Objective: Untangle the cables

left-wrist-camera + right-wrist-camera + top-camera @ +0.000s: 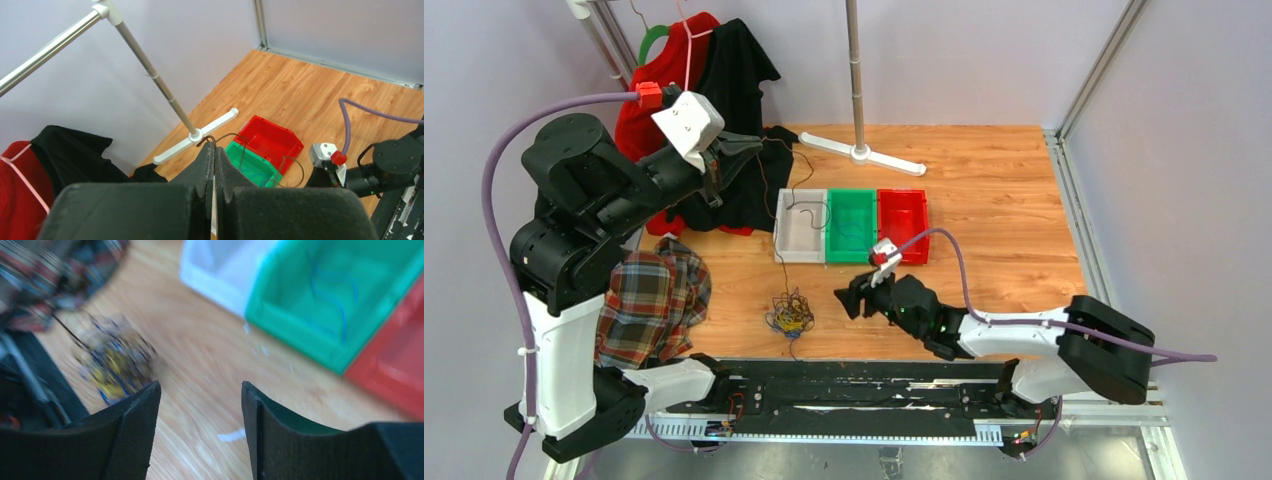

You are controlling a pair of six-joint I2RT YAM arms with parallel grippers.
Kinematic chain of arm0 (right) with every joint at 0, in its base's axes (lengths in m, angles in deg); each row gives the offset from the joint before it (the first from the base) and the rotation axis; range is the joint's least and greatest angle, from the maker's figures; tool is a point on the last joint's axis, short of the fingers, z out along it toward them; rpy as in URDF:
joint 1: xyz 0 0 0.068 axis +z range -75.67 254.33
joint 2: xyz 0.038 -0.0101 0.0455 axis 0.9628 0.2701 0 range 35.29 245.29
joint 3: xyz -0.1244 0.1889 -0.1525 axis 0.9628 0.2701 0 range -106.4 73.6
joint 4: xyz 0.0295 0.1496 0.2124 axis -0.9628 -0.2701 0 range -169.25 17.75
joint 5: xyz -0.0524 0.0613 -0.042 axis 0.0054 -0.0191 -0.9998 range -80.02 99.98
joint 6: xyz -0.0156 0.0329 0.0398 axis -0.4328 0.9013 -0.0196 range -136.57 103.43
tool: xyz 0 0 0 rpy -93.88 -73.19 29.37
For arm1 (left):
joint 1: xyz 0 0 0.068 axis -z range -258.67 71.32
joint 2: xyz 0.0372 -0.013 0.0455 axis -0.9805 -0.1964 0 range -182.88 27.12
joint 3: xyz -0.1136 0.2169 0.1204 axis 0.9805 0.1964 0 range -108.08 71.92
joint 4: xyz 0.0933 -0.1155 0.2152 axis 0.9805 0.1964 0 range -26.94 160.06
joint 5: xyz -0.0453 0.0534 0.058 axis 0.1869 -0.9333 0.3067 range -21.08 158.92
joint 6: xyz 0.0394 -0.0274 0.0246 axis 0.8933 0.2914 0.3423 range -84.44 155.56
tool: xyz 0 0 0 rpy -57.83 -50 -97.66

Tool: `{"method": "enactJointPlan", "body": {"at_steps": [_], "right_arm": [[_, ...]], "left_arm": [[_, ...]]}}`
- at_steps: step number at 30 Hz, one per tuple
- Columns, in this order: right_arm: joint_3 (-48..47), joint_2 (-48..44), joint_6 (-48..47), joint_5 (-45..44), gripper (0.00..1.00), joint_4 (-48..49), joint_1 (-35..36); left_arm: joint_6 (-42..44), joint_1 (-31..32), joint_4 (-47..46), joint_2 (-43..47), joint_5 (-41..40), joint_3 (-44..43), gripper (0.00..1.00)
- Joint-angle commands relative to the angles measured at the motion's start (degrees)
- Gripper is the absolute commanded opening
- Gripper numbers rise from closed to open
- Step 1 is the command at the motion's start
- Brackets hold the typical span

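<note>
The light, springy cable tangle lies on the worktop nearside of the white bin, one brown strand pinched in the closed left claw, right claw gaping empty; probably best gripped by loose outer loops.

Wood-grain table, glossy plastic bins, plaid cloth, shiny metal pole

White bin, green bin and red bin stand touching in a row; plaid shirt lies apart.
</note>
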Motion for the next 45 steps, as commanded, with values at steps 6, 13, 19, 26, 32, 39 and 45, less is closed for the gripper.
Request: {"method": "enactJointPlan", "body": {"at_steps": [6,13,19,26,32,39,45], "right_arm": [[-20.1,-0.4,-10.6,15.0,0.66,-5.8,0.8],[-24.9,5.4,-9.9,21.0,0.66,-4.3,1.6],[-26.8,10.0,-7.5,22.0,0.61,-2.9,1.6],[-37.2,21.6,-4.8,19.7,0.43,-10.0,1.6],[-37.4,25.9,-5.8,17.5,0.31,-15.5,2.5],[-29.7,25.9,-7.1,11.7,0.24,-13.5,2.5],[-24.1,24.8,-6.3,7.8,0.22,-11.4,2.5]], "left_arm": [[-1.1,0.0,-2.5,-0.1,1.7,0.0,0.0],[-1.3,0.0,-2.6,-0.9,2.5,-1.1,0.0],[-1.6,0.0,-2.7,-1.0,3.2,-1.4,0.0],[-3.0,0.0,-2.8,-2.7,4.3,-5.7,0.0],[-2.8,0.0,-2.8,-4.4,3.1,-11.3,0.01],[-3.2,0.0,-9.3,-0.6,-1.3,-7.9,0.0],[-1.4,0.0,-18.1,3.6,-9.2,-6.1,0.0]]}}
